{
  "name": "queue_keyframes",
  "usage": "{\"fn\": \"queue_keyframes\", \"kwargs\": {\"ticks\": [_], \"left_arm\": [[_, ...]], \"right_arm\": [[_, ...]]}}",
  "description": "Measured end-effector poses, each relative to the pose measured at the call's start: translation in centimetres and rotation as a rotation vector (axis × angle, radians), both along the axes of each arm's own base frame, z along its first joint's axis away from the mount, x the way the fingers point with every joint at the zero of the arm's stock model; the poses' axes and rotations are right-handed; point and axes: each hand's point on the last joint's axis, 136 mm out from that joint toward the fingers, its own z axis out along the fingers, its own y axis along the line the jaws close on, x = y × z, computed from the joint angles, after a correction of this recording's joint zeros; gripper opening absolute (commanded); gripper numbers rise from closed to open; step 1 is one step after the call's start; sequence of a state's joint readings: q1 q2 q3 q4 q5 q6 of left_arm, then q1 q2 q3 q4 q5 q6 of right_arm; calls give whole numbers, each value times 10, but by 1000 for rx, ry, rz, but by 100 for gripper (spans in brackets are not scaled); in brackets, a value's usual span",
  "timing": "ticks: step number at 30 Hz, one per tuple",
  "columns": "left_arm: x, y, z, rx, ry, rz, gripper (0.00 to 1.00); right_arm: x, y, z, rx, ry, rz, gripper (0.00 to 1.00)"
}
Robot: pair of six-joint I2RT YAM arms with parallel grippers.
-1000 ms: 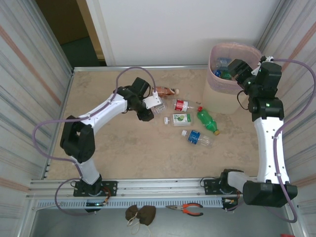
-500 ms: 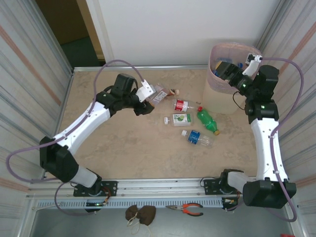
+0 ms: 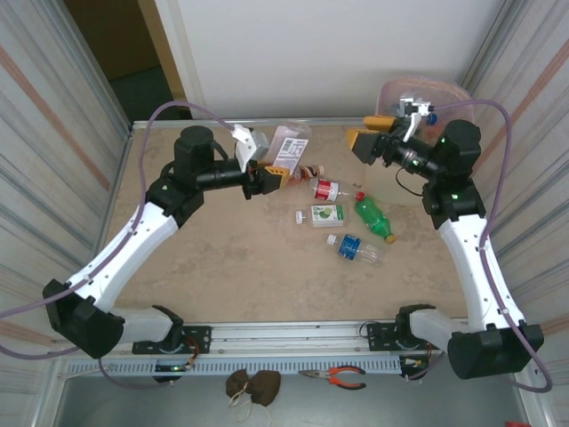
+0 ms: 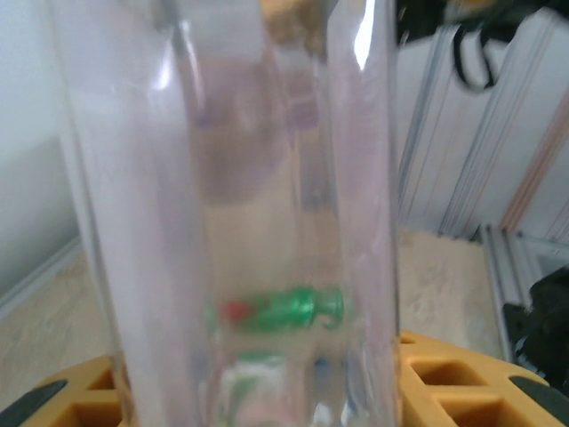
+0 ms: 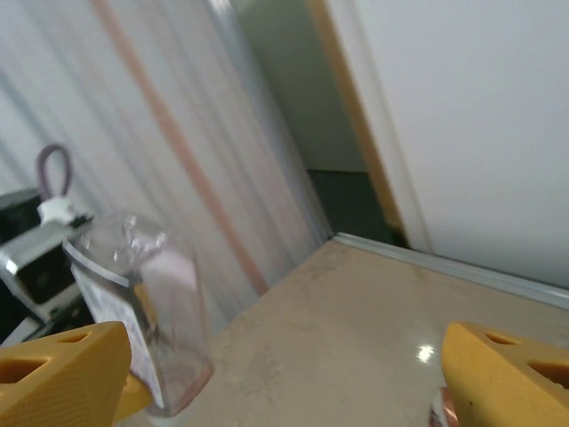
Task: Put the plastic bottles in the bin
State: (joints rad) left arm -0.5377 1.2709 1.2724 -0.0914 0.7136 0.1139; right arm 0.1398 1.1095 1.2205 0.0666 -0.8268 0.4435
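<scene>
Mid-table, five loose bottles (image 3: 356, 247) wait. Further left, left gripper (image 3: 269, 178) clamps a clear bottle (image 3: 289, 147), raised off the table. Far right, right gripper (image 3: 367, 133) hangs spread and empty beside the bin (image 3: 436, 84). Carry step: next, swing that bottle over to the right gripper, which closes on it before the left lets go.

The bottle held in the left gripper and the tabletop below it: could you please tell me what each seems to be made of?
The clear bottle looks like thin, glossy transparent plastic: the green bottle shows through its wall, which is streaked with bright highlights. The tabletop looks like smooth beige stone or a marble-patterned laminate, I cannot tell which: mottled veining, with a faint sheen.
</scene>
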Motion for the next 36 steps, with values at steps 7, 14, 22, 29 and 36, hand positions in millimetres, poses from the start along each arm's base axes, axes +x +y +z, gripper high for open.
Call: {"fn": "queue_keyframes", "kwargs": {"ticks": [7,14,22,29,36], "left_arm": [[-29,-1,54,-168,-86,-123,40],[-64,-10,75,-230,-133,-270,41],[-90,-20,83,-241,-150,-369,41],[-91,-20,86,-247,-161,-369,41],[-89,-19,88,-251,-169,-350,41]], "right_arm": [[-50,46,34,-19,-149,229,88],[-92,80,58,-11,-253,405,86],[-109,109,54,-25,-285,526,75],[-112,112,50,-45,-319,543,61],[-115,113,50,-55,-351,548,49]]}}
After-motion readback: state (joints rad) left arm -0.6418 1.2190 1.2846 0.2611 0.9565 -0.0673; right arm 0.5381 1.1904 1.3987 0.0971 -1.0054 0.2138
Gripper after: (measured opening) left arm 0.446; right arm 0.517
